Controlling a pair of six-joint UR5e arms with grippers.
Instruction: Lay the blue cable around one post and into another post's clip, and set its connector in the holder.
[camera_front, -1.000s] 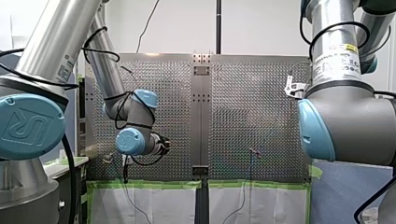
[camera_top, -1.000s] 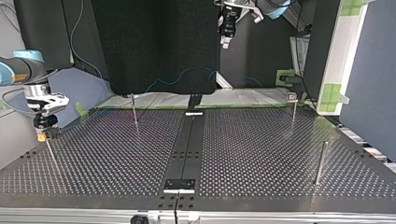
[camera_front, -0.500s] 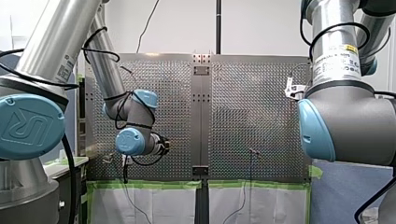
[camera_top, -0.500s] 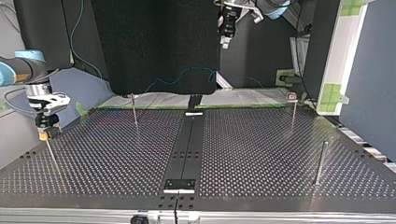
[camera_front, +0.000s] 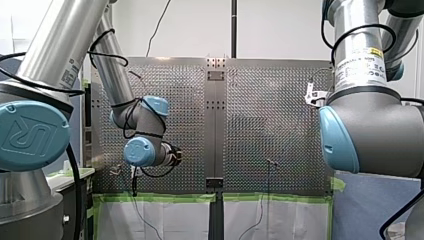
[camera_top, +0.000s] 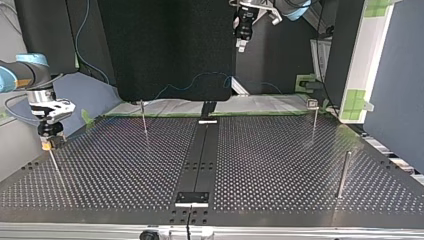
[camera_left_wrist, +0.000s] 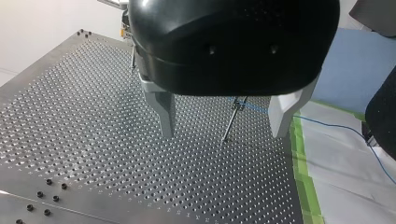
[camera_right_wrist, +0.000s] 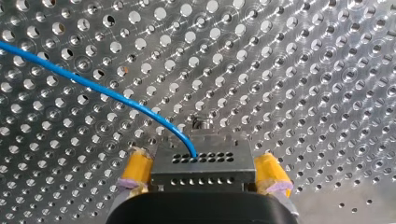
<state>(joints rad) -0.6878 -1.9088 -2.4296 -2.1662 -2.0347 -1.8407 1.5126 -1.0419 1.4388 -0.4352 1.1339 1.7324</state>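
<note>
1. Over the worktop's (camera_top: 280, 165) edge at the top view's left, my right gripper (camera_top: 47, 141) hangs low, directly above a thin post (camera_top: 55, 165) standing close to that edge.
2. Its own wrist view shows the right gripper (camera_right_wrist: 201, 163) clamped on the connector (camera_right_wrist: 201, 178), a grey block with rows of small holes, with one yellow pad (camera_right_wrist: 134, 165) pressed against each side.
3. The blue cable (camera_right_wrist: 93, 87) leaves the connector's upper face and curves away over the perforated plate, clear of the pads.
4. A small metal tip shows just ahead of the connector; whether the two touch cannot be told.
5. My left gripper (camera_top: 241, 36) hangs high above the worktop's far edge, well apart from the right one.
6. In its wrist view the left gripper (camera_left_wrist: 223, 133) is spread wide with nothing between its fingers.
7. Ahead of those fingers a slim post (camera_left_wrist: 232, 119) stands near the worktop's green-taped edge, and the blue cable (camera_left_wrist: 327, 122) runs from beside it across the white sheet beyond that edge.
8. One more slim post stands near the far edge, and a thicker post (camera_top: 342, 175) stands near the edge at the top view's right.
</note>
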